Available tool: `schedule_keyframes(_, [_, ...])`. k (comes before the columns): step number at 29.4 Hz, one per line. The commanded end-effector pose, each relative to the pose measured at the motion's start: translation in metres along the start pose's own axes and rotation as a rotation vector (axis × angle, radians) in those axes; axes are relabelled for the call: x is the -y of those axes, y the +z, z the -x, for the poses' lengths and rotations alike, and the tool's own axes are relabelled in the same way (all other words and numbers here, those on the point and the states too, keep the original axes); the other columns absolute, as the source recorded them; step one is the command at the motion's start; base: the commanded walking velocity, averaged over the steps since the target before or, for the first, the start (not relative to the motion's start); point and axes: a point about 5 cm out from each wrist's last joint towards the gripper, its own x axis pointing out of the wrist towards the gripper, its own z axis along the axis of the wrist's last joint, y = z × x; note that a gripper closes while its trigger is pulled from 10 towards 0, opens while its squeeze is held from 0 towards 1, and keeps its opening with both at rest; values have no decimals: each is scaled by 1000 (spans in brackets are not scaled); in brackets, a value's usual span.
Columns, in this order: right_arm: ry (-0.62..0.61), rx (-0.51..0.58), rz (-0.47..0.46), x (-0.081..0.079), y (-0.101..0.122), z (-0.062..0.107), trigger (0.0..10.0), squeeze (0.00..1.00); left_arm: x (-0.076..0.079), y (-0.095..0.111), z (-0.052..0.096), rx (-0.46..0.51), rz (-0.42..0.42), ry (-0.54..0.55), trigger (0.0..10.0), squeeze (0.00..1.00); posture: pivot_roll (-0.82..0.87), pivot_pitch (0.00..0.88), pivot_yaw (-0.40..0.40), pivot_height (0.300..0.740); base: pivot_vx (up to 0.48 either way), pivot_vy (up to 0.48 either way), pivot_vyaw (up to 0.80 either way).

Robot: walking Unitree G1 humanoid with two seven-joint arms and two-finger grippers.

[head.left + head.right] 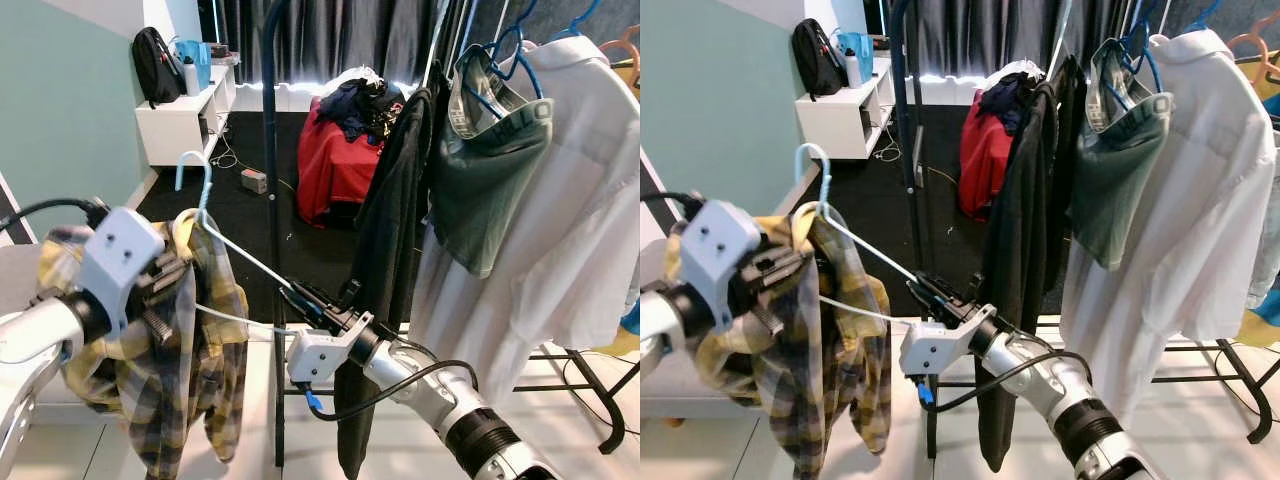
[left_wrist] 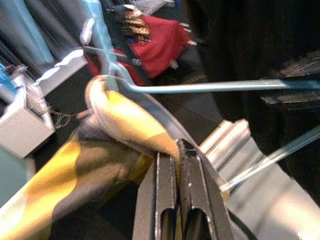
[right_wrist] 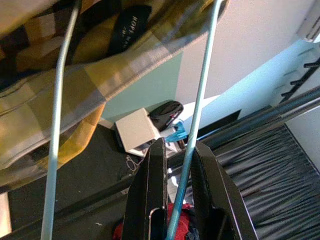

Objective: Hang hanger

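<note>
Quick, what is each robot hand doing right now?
Left gripper: shut on the plaid shirt.
Right gripper: shut on the light blue hanger.

**Both arms raised, both grippers clamped**

The left silver arm reaches in from the lower left, its grey wrist block raised at the shoulder of the yellow plaid flannel shirt (image 1: pixel 190 350); the left gripper (image 2: pixel 178 150) has its two black fingers pinched together on that shirt's collar fabric. The right silver arm extends from the lower right, cable looped beneath, and the right gripper (image 3: pixel 179 165) grips the thin light-blue wire hanger (image 1: pixel 235 250) just beside the shirt.
</note>
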Motion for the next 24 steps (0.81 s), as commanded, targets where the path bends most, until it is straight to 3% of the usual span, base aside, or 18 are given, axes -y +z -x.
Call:
schedule_keyframes(1, [-70,15,7,12,4,-10,10000,0,18,6,-4,25,0,-137,0,0,87,108,-8,740,0,0,0])
schedule_keyframes(2, [-85,29,8,14,7,-13,10000,0,27,4,-3,-4,-7,-196,0,0,87,108,-8,740,0,0,0])
schedule_keyframes(5, [-107,48,6,17,10,-17,10000,0,35,0,-6,-28,-13,-226,0,0,88,102,-9,740,0,0,0])
schedule_keyframes(6, [-126,61,7,20,13,-20,10000,0,39,-3,-9,-46,-22,-227,7804,0,88,99,-7,740,0,0,0])
schedule_keyframes(9, [-126,61,7,20,13,-20,10000,0,39,-3,-9,-46,-22,-227,7804,0,88,99,-7,740,0,0,0])
schedule_keyframes(10, [-143,71,8,22,15,-22,10000,0,40,-7,-11,-64,-36,-209,8275,0,86,96,-4,740,0,0,0])
schedule_keyframes(11, [-165,88,6,24,18,-23,10000,0,38,-9,-15,-77,-51,-163,10000,380,86,94,-4,740,0,0,0])
schedule_keyframes(14, [-165,88,6,24,18,-23,10000,0,38,-9,-15,-77,-51,-163,10000,380,86,94,-4,740,0,0,0])
schedule_keyframes(15, [-189,109,-4,27,20,-25,10000,0,36,-10,-16,-82,-55,-143,10000,1000,86,92,-4,740,0,0,0])
schedule_keyframes(20, [-237,165,-50,31,28,-26,10000,0,36,-8,-19,-75,-58,-121,10000,1000,90,90,-3,740,0,0,0])
schedule_keyframes(21, [-261,191,-72,33,31,-27,10000,0,38,-6,-18,-72,-47,-127,10000,522,91,89,-3,740,0,0,0])
schedule_keyframes(22, [-261,191,-72,33,31,-27,10000,0,38,-6,-18,-72,-47,-127,10000,522,91,89,-3,740,0,0,0])
schedule_keyframes(23, [-293,220,-97,36,35,-28,10000,0,41,-6,-18,-70,-41,-133,10000,0,95,89,-1,740,0,0,0])
schedule_keyframes(24, [-293,220,-97,36,35,-28,10000,0,41,-6,-18,-70,-41,-133,10000,0,95,89,-1,740,0,0,0])
